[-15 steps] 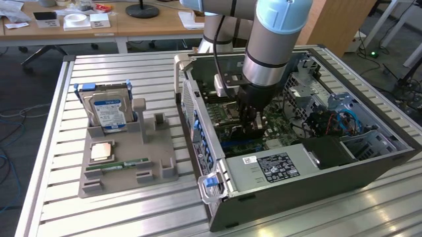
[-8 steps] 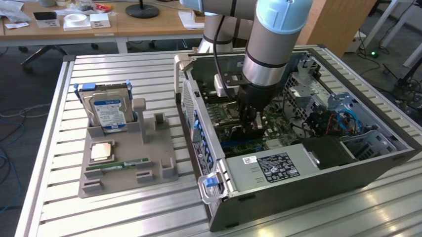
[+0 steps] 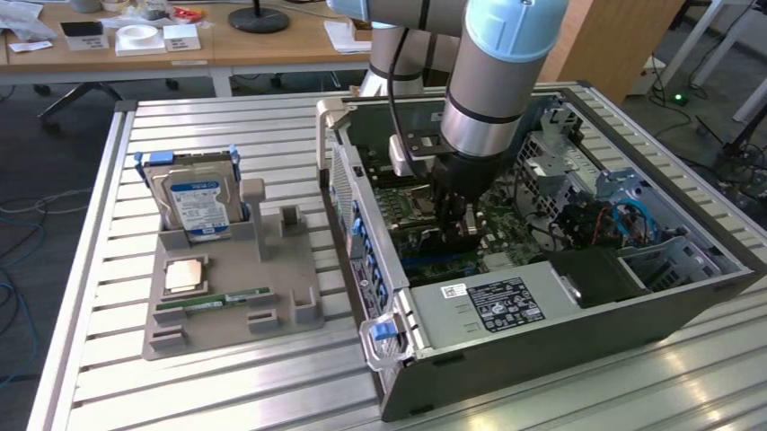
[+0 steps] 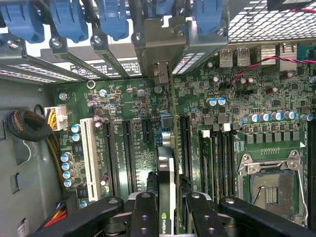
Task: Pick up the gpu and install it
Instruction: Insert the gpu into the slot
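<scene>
My jaws point(image 4: 167, 205), black ribbed metal, are clenched on the gpu point(image 4: 166, 187), a thin flat card held edge-on between them, its bracket end up at the slotted steel rear of the case point(image 3: 671, 310), over the green motherboard point(image 4: 131, 148).

In the exterior view the arm point(image 3: 486, 81) runs off the top edge, and its end effector point(image 3: 458, 235) sinks into the open computer case point(image 3: 540, 341), so its fingertips are lost among the boards. In the wrist view the gpu point(image 4: 167, 197) shows edge-on, its lower part covered by the dark fingers point(image 4: 144, 212) and cut by the picture's edge. The label point(image 3: 498, 305) on the power supply is too small to read.
</scene>
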You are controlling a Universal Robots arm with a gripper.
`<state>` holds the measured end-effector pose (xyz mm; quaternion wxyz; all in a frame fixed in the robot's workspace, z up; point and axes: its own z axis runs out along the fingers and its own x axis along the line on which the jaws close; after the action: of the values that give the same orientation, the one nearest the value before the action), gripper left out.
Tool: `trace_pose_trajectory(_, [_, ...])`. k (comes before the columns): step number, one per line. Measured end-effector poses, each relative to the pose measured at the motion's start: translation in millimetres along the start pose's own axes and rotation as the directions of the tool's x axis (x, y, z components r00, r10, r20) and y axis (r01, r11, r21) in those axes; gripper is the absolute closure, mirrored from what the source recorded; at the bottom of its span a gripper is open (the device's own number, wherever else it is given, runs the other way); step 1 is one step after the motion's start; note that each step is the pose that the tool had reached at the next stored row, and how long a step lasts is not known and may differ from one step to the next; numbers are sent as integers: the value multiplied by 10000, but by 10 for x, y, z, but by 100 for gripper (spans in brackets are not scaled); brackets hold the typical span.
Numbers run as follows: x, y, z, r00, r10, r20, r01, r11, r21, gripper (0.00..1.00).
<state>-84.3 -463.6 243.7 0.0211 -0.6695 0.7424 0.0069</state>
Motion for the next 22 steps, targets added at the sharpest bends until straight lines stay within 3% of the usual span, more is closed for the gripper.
trace_pose_trajectory(6, [0,0,0,10000,1,1,-1,10000,0,74])
trace_pose_trajectory(7, [-4,0,14,10000,3,42,-3,10000,9,74])
trace_pose_trajectory(10, [0,1,1,10000,2,1,-2,10000,0,67])
trace_pose_trajectory(11, [0,0,0,10000,1,0,-1,10000,0,60])
trace_pose_trajectory(15, [0,0,1,10000,0,2,0,10000,1,60])
trace_pose_trajectory(22, [-5,-2,-107,10000,0,4,0,10000,0,60])
